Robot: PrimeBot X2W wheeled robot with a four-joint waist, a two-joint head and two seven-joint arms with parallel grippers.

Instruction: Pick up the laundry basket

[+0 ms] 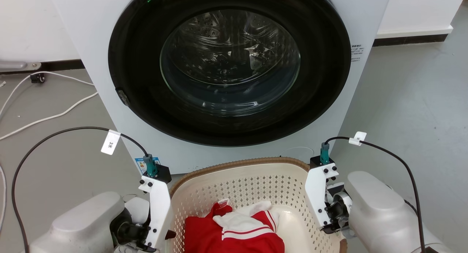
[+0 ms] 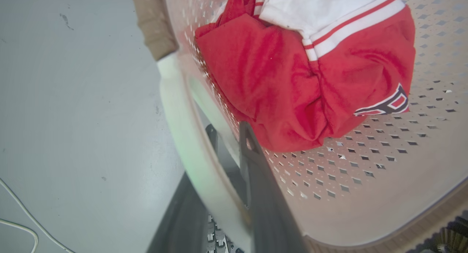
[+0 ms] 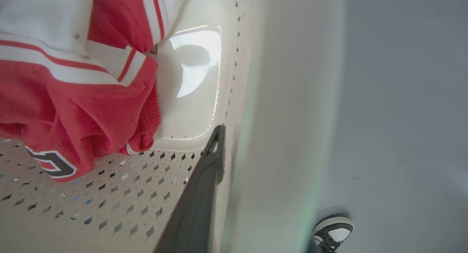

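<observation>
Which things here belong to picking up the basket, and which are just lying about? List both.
For the job:
laundry basket
left gripper, at one side of it
right gripper, at the opposite side

Just lying about:
washing machine
red and white garment, inside the basket
white cables
a person's shoe

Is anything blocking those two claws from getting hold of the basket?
Nothing visible. The left gripper straddles the side handle of the laundry basket, and the right gripper has one finger inside the opposite wall. The red-and-white garment lies inside, not in their way.
</observation>
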